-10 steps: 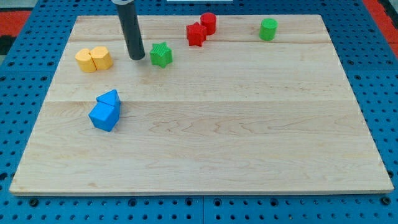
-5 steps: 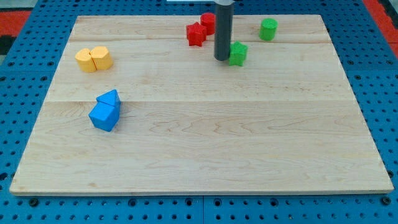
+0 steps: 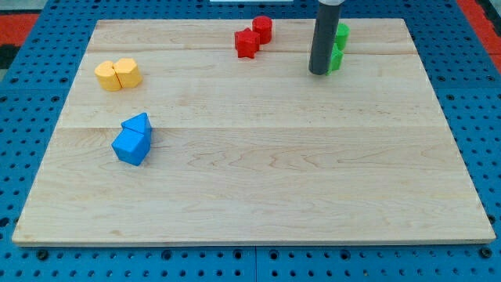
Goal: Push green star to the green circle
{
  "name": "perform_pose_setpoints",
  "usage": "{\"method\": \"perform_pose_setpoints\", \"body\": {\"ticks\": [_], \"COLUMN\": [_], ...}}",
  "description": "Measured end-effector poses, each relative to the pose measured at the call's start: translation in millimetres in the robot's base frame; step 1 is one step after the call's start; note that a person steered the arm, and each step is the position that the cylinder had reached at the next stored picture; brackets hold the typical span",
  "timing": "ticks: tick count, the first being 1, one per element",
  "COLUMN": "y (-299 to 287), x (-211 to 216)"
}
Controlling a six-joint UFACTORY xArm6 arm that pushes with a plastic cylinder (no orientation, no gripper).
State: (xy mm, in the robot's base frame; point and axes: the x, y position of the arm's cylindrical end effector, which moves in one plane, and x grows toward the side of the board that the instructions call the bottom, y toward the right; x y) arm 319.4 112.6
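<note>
Star just below circle

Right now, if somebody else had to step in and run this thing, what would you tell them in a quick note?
No jaws on this rig: my tip rests on the board near the view's top right, pressed against the left side of the green star.
The rod hides much of the green star; it sits just below the green circle, and the two look to be touching or nearly so.
Done: the star is beside the circle.
Left: check from a clearer angle that they meet; if not, a short nudge toward the view's top.
Red blocks, yellow blocks and blue blocks lie well away.
</note>
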Motion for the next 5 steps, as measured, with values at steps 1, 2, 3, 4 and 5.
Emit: {"method": "perform_pose_setpoints", "body": {"ticks": [1, 2, 3, 4, 5], "y": [15, 23, 29, 38, 41], "x": [-6, -16, -23, -22, -23]}}
